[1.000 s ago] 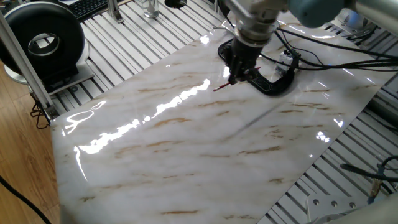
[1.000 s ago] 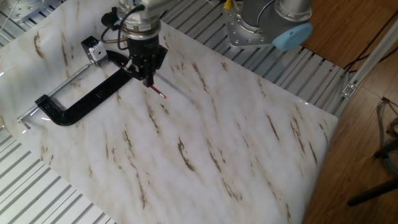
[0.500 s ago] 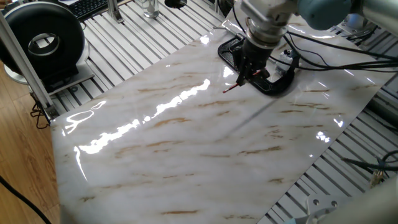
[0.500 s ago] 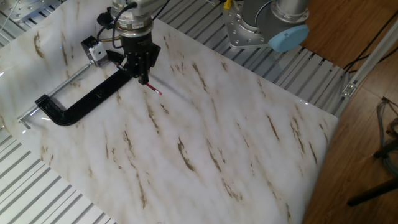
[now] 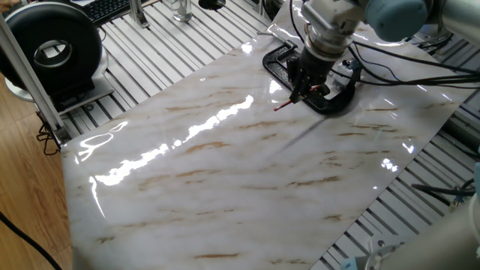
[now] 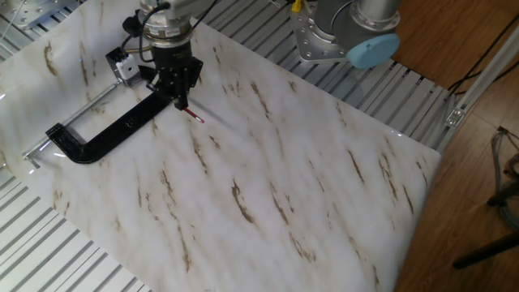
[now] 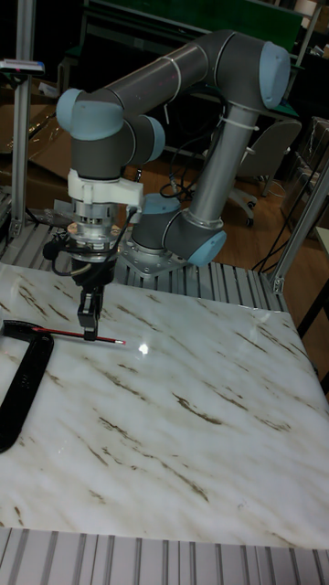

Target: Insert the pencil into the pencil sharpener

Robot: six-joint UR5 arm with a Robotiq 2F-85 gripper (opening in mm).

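While the jaws (image 7: 90, 331) were clamped on the pencil (image 7: 55, 330), held level well above the counter (image 6: 308, 186) by the clamp (image 6: 97, 138), I'd keep it level and ease toward the sharpener (image 6: 122, 65).

A robotics lab or workshop, going by the marble-patterned board (image 6: 324, 203) laid over a slotted aluminium-profile bench (image 5: 172, 52), the grey and blue arm (image 7: 183, 82) bolted at its edge, loose black cables (image 5: 405, 71), a black C-clamp (image 6: 105, 134) and wooden flooring (image 6: 478, 162).
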